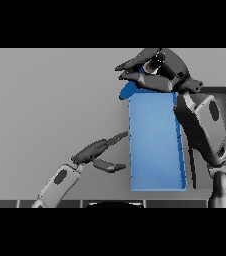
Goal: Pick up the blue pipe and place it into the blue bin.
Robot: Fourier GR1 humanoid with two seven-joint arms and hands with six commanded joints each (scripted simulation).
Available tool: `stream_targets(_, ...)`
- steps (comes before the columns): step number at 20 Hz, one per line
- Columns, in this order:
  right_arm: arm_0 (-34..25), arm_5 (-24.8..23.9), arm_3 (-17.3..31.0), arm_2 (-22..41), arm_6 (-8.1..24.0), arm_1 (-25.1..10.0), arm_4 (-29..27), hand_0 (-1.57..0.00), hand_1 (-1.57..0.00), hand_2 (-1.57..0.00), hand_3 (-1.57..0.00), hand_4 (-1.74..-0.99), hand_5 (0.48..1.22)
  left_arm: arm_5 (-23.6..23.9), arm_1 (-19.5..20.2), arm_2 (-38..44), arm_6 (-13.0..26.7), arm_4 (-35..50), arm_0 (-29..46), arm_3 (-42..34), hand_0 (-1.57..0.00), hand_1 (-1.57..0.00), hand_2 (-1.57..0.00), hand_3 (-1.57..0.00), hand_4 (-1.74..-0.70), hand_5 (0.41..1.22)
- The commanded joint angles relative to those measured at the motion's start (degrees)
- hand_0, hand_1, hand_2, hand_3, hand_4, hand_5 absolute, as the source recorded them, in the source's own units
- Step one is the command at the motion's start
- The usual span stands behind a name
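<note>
At the lower left of the grey table, the left hand is seen resting idle, its fingers straight and relaxed and nothing held, the fingertips reaching toward the blue bin without clearly touching its left wall. Further right, the bin is laid out as a long rectangle running away from the robot, and its floor is seen bare. At its far end, the blue pipe is carried in the right hand, whose fingers are curled round it. Only a short blue stub is shown, poking out below and to the left of the fingers, just over the bin's far left corner. The pipe's long axis cannot be told, since most of it is hidden by the hand. For a release, the pipe is judged to need bringing nearer, over the bin's middle
</note>
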Motion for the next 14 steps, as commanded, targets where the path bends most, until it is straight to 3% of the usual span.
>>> stream_targets(1, -0.18, -0.37, 2.31, -0.47, 0.67, -0.56, 0.82, -1.57, -1.57, -1.57, -1.57, -1.735, 1.131, -0.36, 0.44, 0.40, 0.31, 0.18, -0.39, 0.44, 0.00, 0.00, 0.00, 0.00, -0.91, 0.491)
stream_targets(6, 5.77, 0.48, 12.52, -2.19, 1.87, -2.92, 6.53, -1.57, -1.57, -1.57, -1.57, -1.739, 1.120, -0.42, 0.36, 0.91, -0.03, 0.50, -0.22, 1.45, 0.00, 0.00, 0.00, 0.00, -0.90, 0.489)
stream_targets(9, 12.25, -1.46, 11.46, -1.07, 3.68, -2.18, 8.67, -1.57, -1.57, -1.57, -1.57, -1.740, 1.122, -0.67, -0.43, 0.55, 0.71, 0.97, -0.43, 1.36, 0.00, 0.00, 0.00, 0.00, -0.89, 0.483)
stream_targets(14, 21.28, -6.40, 10.11, 0.37, 10.83, -1.80, 10.99, -1.57, -1.57, -1.57, -1.57, -1.741, 1.120, -0.31, -0.19, 0.58, -0.04, 0.77, 0.61, 1.12, 0.00, 0.00, 0.00, 0.00, -0.89, 0.466)
